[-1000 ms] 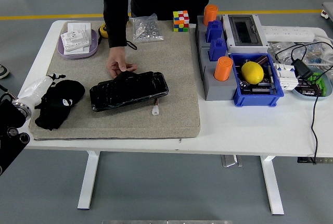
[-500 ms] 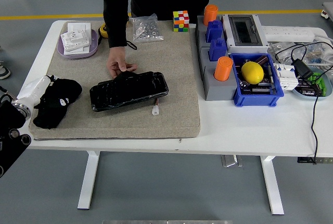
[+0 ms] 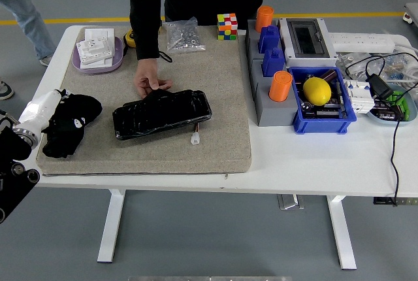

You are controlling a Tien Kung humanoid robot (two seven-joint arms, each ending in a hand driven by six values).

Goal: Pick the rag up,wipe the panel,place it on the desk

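Note:
My left hand (image 3: 67,124) is at the left end of the beige mat (image 3: 215,137), on a white forearm coming in from the left edge. It is shut on the rag (image 3: 60,142), a black cloth bunched around the hand that hides most of it. The panel (image 3: 162,114), a glossy black slab with a small white plug on a wire, lies mid-mat to the right of my hand, with a gap between them. A person's hand (image 3: 150,82) rests on the panel's far edge and steadies it. My right arm is out of the picture.
A purple tray (image 3: 98,63) of white parts, a bag of screws (image 3: 182,35) and a colour cube (image 3: 226,25) line the mat's far edge. To the right are grey holders with orange and blue blocks (image 3: 269,65), a blue bin (image 3: 323,116) holding a lemon, and cables.
My left hand with the rag has drawn back a little to the left and farther up the mat, away from the panel. The panel and the person's hand stayed put.

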